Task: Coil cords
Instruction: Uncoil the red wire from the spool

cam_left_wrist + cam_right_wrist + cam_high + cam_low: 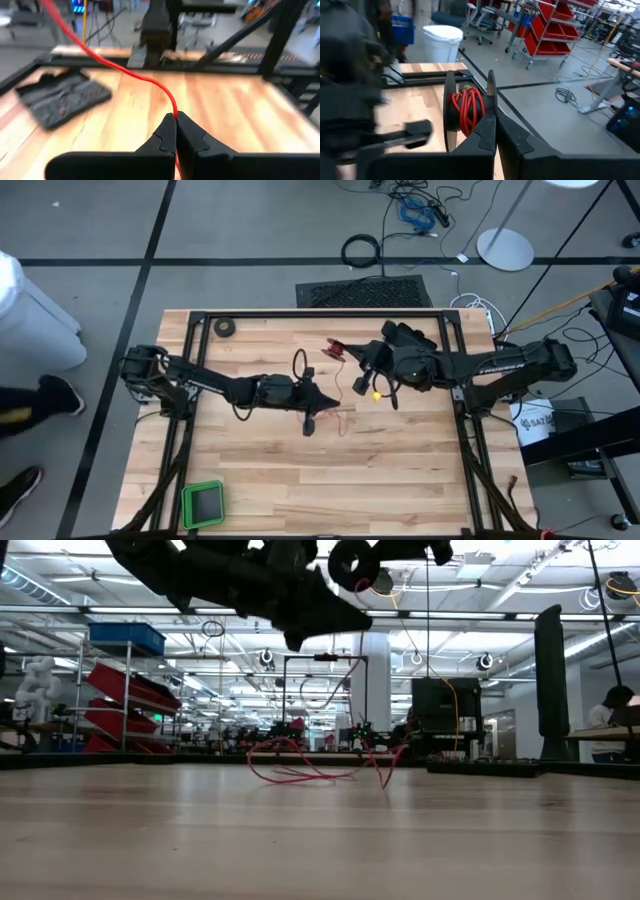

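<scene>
A thin red wire [358, 385] runs from a small black reel [335, 348] near the table's far middle down to loose loops lying on the wood [300, 772]. My right gripper [491, 122] is shut at the reel [467, 110], which has red turns wound on it. My left gripper [175, 120], a little nearer and to the left of the reel [328, 403], is shut on the wire above the table. Both hands hang high in the low view. My left gripper pinches the red wire [174, 111], a single strand, between its two fingertips. From the tips the wire rises slanting away toward the reel. My right gripper pinches the rim of one reel flange [491, 97] between its fingertips. The reel is lifted clear of the table, its wound core beside the fingers.
A black tape roll [226, 328] lies at the far left of the table. A green-framed item [203, 503] sits at the near left corner. A black mat [365, 292] lies just beyond the far edge. Bare wood spreads across the near half.
</scene>
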Controlling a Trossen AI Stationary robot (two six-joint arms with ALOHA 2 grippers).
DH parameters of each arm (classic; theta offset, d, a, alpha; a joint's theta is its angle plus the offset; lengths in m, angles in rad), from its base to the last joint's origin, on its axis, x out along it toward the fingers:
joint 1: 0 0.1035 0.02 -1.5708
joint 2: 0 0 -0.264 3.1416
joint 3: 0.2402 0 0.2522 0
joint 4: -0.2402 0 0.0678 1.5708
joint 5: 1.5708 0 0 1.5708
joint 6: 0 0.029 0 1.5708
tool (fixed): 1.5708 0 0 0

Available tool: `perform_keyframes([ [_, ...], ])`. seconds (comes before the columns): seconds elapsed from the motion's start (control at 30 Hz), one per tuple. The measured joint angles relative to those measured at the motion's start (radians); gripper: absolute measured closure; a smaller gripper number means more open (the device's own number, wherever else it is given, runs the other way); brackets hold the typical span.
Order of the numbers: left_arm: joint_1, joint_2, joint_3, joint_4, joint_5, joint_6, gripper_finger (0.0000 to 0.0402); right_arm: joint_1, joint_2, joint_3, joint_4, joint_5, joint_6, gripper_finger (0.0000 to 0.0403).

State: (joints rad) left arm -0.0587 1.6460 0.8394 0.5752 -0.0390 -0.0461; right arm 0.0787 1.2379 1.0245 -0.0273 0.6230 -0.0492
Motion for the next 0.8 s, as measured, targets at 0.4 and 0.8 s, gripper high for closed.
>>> perform_keyframes([
  [0.4,0.037,-0.038,-0.001,-0.139,0.034,-0.027,0.0296,0.046,-0.047,0.000,-0.055,0.000,0.013,0.0403],
  [0.8,0.058,-0.307,-0.001,-0.519,-0.009,-0.026,0.0236,0.048,-0.048,0.000,-0.070,-0.021,0.030,0.0403],
])
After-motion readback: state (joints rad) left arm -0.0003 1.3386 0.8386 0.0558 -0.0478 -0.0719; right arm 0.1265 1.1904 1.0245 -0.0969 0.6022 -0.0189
